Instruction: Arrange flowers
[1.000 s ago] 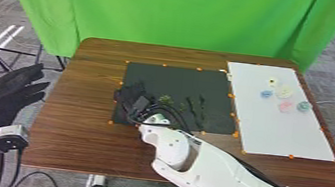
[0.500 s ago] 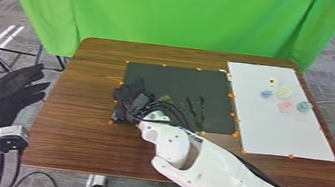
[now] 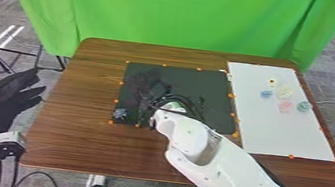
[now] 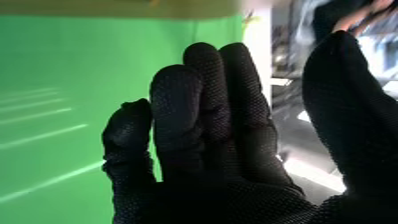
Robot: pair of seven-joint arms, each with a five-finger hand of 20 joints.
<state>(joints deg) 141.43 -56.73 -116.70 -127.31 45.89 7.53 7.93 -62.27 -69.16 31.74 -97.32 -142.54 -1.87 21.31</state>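
Wooden tabletop (image 3: 82,148) spread out before onlookers, with a grey-blue flower (image 3: 121,113) lying at the near left corner of a dark mat (image 3: 203,79). The robot's left hand (image 3: 5,95) hung open off the table's side. Its right hand (image 4: 235,197), empty, fingers straight and thumb wide, hovered over the mat. Laying out seemed under way; next likely came a reach for the pastel blooms (image 3: 285,107) on the white sheet (image 3: 293,140).

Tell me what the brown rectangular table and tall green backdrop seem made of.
The brown table looks like satin-finished wood, or laminate imitating it, given its streaky grain. The green backdrop seems to be matte cloth, judging by its hanging folds.
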